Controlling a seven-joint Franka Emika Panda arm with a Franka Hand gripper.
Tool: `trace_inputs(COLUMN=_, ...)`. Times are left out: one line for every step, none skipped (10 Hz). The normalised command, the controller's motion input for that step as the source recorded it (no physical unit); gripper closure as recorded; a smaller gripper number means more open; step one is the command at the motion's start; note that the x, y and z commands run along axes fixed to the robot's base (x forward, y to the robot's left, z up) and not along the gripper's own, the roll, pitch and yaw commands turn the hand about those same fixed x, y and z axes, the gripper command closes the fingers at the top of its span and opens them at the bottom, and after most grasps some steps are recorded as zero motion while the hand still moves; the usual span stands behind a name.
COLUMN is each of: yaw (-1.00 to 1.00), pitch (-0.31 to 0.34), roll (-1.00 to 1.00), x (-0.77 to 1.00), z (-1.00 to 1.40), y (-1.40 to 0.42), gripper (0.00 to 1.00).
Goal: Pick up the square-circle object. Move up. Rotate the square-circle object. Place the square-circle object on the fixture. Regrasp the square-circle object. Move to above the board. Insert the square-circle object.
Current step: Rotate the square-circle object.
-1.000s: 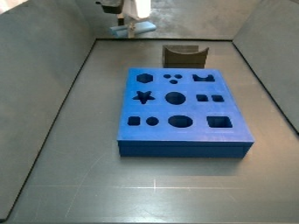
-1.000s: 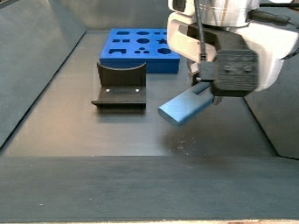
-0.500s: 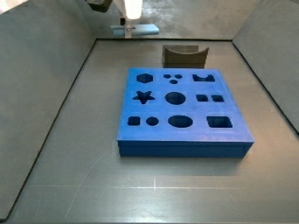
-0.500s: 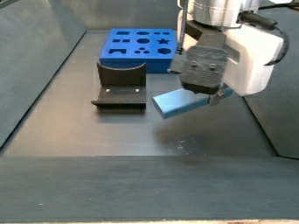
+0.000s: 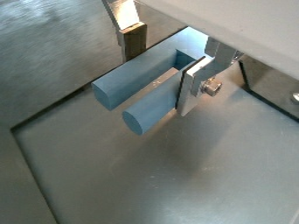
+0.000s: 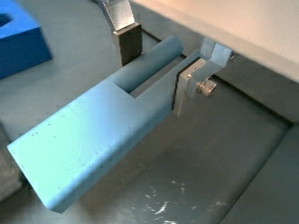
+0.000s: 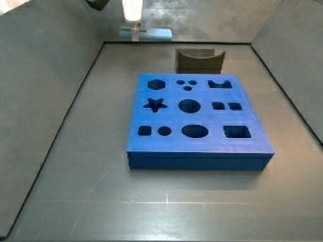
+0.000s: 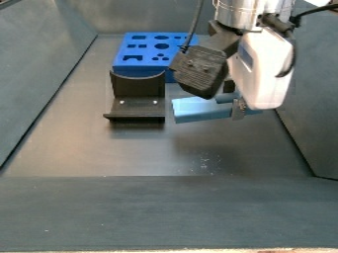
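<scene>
From my seat, the board (image 7: 199,123) lies flat on the floor in both side views, its star, round and square holes all open with nothing seated in any of them. The fixture (image 8: 134,99) stands just beside the board's near edge in a side view, and its U-shaped notch holds nothing either; in the side view that looks across the board I see it as the dark block (image 7: 199,60) behind the far edge.

The gripper (image 5: 163,77) hangs in the air off the floor, beside the fixture and apart from it. Its silver fingers (image 6: 191,85) are closed onto the square-circle object (image 8: 196,109), one plate on each flank, clamping near one end so that most of the peg juts out past them. In a wrist view I read the peg (image 5: 142,92) as a squared part beside a rounded part; in the other wrist picture the pale blue body (image 6: 96,142) runs long and flat-faced away from the fingers (fine speckles show on its surface). In a side view it hangs roughly level, clear of the floor and touching only the fingers.
</scene>
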Motion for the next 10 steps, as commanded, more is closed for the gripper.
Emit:
trace_inputs(yaw=-1.0, pitch=0.0, roll=0.0, x=0.0, z=0.0, y=0.01, gripper=1.0)
trace_inputs(yaw=-1.0, pitch=0.0, roll=0.0, x=0.0, z=0.0, y=0.01, gripper=1.0)
trace_inputs(yaw=-1.0, pitch=0.0, roll=0.0, x=0.0, z=0.0, y=0.01, gripper=1.0)
trace_inputs(yaw=-1.0, pitch=0.0, roll=0.0, x=0.0, z=0.0, y=0.01, gripper=1.0)
trace_inputs(yaw=-1.0, pitch=0.0, roll=0.0, x=0.0, z=0.0, y=0.01, gripper=1.0)
trace_inputs(yaw=-1.0, pitch=0.0, roll=0.0, x=0.0, z=0.0, y=0.01, gripper=1.0)
trace_inputs(yaw=-1.0, pitch=0.0, roll=0.0, x=0.0, z=0.0, y=0.01, gripper=1.0)
trace_inputs(yaw=-1.0, pitch=0.0, roll=0.0, x=0.0, z=0.0, y=0.01, gripper=1.0)
trace_inputs(yaw=-1.0, pitch=0.0, roll=0.0, x=0.0, z=0.0, y=0.01, gripper=1.0)
trace_inputs(yaw=-1.0, pitch=0.0, roll=0.0, x=0.0, z=0.0, y=0.01, gripper=1.0)
